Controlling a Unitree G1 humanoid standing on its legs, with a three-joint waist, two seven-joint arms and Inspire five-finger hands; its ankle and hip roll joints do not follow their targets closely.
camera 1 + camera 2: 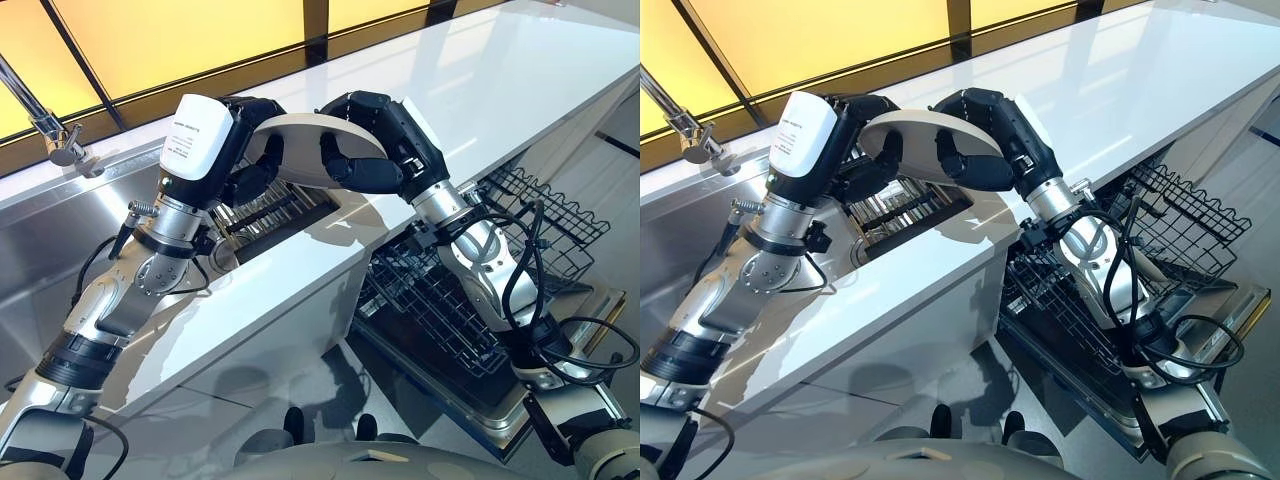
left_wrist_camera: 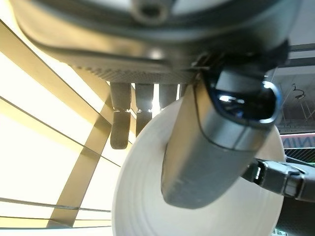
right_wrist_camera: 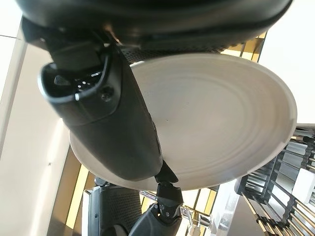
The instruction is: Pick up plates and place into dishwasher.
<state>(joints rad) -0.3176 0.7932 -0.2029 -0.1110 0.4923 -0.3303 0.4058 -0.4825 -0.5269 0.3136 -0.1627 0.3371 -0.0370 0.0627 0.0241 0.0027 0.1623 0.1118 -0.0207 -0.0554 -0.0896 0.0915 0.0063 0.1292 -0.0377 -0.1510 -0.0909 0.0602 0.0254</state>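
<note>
The dishwasher rack (image 1: 470, 300), a dark wire basket, sits pulled out below the right arm, beneath the edge of the glossy white counter (image 1: 300, 290). Over that counter one round, pale plate (image 1: 310, 150) hangs in the air between the two hands. The right hand (image 1: 365, 165) curls its fingers under the plate's rim with the thumb on the other face, gripping it. The left hand (image 1: 245, 170) clasps the opposite rim, dark fingers (image 1: 270, 160) wrapped beneath. The right wrist view shows the plate's (image 3: 221, 118) broad face, smooth and matte with faint concentric rings, the thumb lying across it; the left wrist view shows the thumb of the left hand (image 2: 216, 142) pressed on the plate (image 2: 147, 191) and fingertips (image 2: 120, 123) past its edge. Just under the fingers, a second rack of metal bars (image 1: 270, 215) sits in the steel sink (image 1: 60, 260). Beyond, one chrome tap (image 1: 45, 120) stands before amber window panes (image 1: 170, 35)
</note>
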